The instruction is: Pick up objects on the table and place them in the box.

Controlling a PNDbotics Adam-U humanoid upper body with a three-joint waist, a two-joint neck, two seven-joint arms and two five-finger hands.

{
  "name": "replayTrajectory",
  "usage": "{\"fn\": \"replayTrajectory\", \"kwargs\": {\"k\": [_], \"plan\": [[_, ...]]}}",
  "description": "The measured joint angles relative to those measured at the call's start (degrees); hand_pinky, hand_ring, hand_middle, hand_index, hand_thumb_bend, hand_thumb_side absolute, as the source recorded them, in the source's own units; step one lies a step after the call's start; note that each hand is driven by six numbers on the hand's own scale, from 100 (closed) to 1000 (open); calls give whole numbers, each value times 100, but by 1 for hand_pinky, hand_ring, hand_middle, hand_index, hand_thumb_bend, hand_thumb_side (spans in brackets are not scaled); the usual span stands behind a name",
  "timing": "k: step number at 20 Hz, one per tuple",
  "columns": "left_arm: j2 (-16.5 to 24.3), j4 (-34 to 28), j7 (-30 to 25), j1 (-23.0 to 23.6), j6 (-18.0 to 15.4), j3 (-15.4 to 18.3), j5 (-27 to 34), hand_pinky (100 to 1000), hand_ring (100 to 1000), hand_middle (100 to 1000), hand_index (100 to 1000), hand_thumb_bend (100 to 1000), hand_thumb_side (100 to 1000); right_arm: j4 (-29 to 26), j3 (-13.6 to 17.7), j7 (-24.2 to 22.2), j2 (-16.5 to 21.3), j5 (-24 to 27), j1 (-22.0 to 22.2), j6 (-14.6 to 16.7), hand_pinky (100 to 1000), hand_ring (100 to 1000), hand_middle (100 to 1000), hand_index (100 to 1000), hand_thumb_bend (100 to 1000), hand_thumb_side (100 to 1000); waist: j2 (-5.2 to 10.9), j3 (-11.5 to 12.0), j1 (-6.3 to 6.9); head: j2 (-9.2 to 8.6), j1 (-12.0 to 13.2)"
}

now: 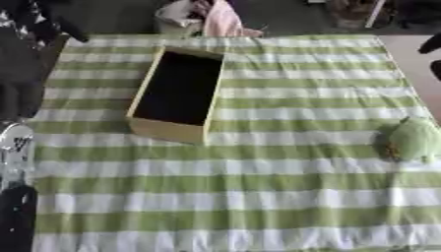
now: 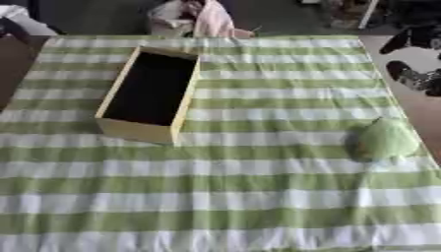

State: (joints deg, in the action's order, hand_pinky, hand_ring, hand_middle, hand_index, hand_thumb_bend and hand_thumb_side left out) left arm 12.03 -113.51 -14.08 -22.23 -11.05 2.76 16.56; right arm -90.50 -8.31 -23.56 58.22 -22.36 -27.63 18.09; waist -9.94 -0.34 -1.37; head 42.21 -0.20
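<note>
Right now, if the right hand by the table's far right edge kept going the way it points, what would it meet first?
It seems to point toward the view's left. The right hand would cross the striped cloth and first meet the box, if low enough; its height is unclear.

Both eye views look steeply down from the head, sharing the box (image 1: pixel 176 93) and striped cloth (image 2: pixel 224 197).

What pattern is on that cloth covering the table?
The tablecloth has broad green and white stripes running across it, crossed by fainter bands like a check; the right eye view shows it best.
</note>
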Motion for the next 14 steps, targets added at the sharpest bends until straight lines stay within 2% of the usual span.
{"fn": "replayTrajectory", "kwargs": {"k": [6, 11, 14], "plan": [[0, 0, -25, 2, 22, -14, 5, 512, 744, 699, 788, 102, 735, -14, -275, -183, -107, 72, -240, 8, 925, 863, 840, 881, 100, 1000, 0, 23, -12, 0, -30], [-1, 0, -35, 5, 32, -14, 7, 512, 744, 700, 788, 102, 735, 61, -304, -286, -128, 81, -201, -48, 920, 866, 846, 908, 100, 1000, -1, 22, -13, 0, -37], [-1, 0, -47, 7, 43, -14, 10, 512, 744, 700, 788, 102, 735, 158, -301, -395, -142, 115, -128, -43, 923, 873, 843, 912, 100, 862, -1, 19, -12, 0, -37]]}}
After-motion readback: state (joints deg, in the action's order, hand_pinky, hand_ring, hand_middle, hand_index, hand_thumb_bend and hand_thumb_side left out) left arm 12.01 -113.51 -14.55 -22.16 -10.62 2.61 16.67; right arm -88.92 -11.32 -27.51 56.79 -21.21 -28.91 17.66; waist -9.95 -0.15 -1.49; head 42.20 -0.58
